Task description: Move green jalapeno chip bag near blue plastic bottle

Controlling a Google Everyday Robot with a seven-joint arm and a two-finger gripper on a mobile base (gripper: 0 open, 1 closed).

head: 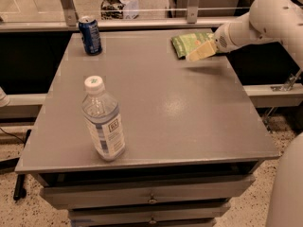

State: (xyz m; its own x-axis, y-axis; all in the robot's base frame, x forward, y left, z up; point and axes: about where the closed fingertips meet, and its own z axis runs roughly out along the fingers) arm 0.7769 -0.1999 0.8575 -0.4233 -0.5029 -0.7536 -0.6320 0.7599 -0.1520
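The green jalapeno chip bag (185,41) lies flat at the far right of the grey table, near the back edge. My gripper (199,52) comes in from the right on a white arm. Its cream tip lies over the bag's right and front part, a little above the table. The blue plastic bottle (102,120), clear with a white cap and a pale blue label, stands upright near the front left edge, far from the bag.
A dark blue soda can (90,35) stands at the back left corner. The grey table (189,122) has drawers below its front edge. A metal rail and glass run behind the table. My white arm (270,18) spans the back right.
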